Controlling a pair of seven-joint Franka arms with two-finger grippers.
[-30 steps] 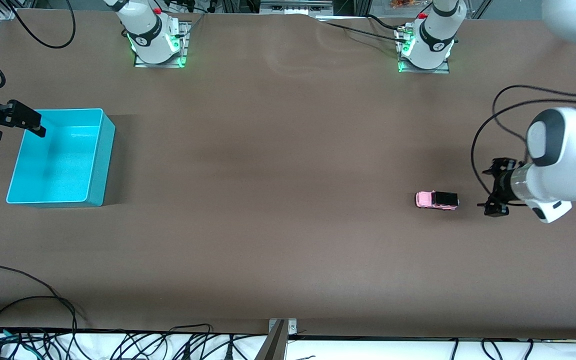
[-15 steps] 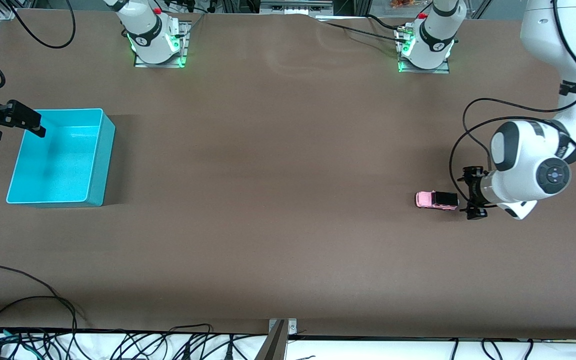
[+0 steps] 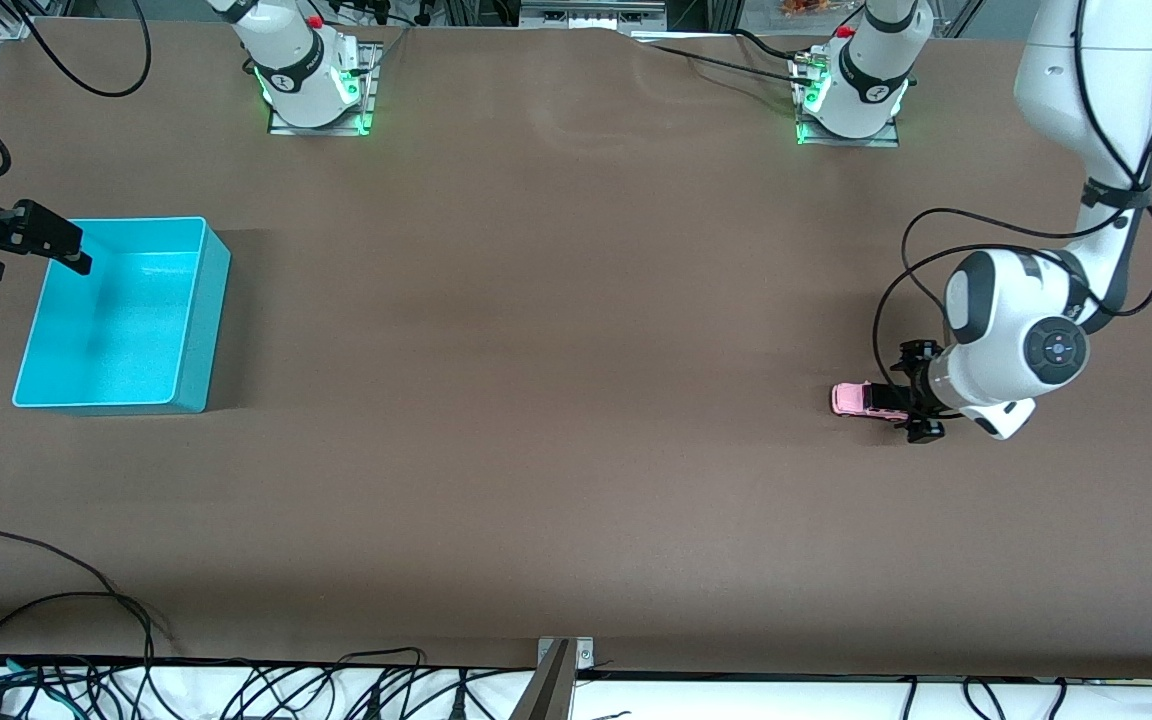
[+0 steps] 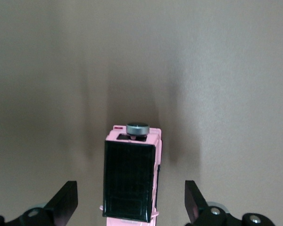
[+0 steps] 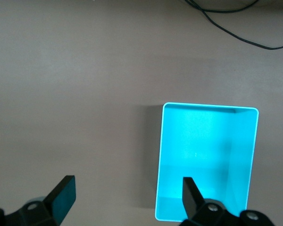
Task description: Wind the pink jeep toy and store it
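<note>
Left pincer [image 3: 914, 398] has come mostly straight down over the last second and now straddles the black-roofed end of the pink jeep toy [image 3: 856, 399], fingers [image 4: 66, 202] spread wide with the roof between them and nothing gripped yet. The jeep sits on its wheels toward the left arm's end of the table. That reads as set for a grab before winding. Right pincer [image 3: 31, 235], also spread wide and empty, waits over the edge of the turquoise bin [image 3: 198, 330], well apart from the jeep. Nothing lies between jeep and bin.
</note>
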